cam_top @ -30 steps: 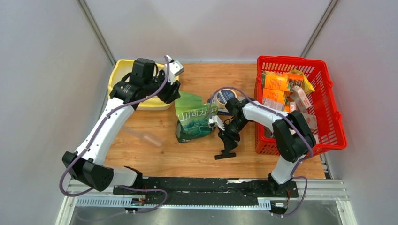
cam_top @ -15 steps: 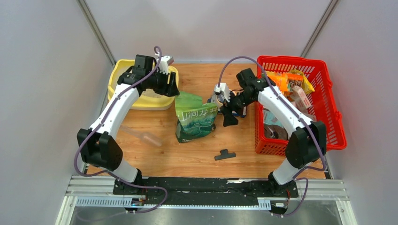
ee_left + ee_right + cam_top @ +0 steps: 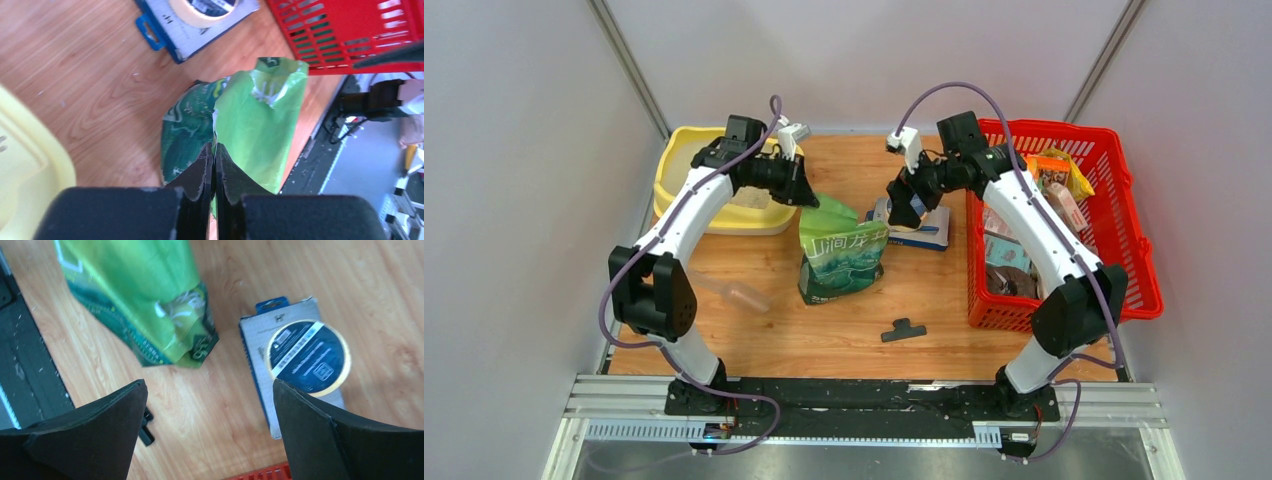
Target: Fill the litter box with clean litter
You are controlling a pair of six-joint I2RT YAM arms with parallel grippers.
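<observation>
We judge the litter pouch (image 3: 842, 255) soft and saggy; left gripper (image 3: 214, 148) pinches its top edge, right gripper (image 3: 210, 390) gapes empty

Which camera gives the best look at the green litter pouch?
Top external: the whole green litter pouch shows, printed front visible. Left wrist sees only its top, partly behind the left fingers; right wrist crops it at the frame edge.

Left hand (image 3: 214, 150) closed — right hand (image 3: 209, 387) wide
</observation>
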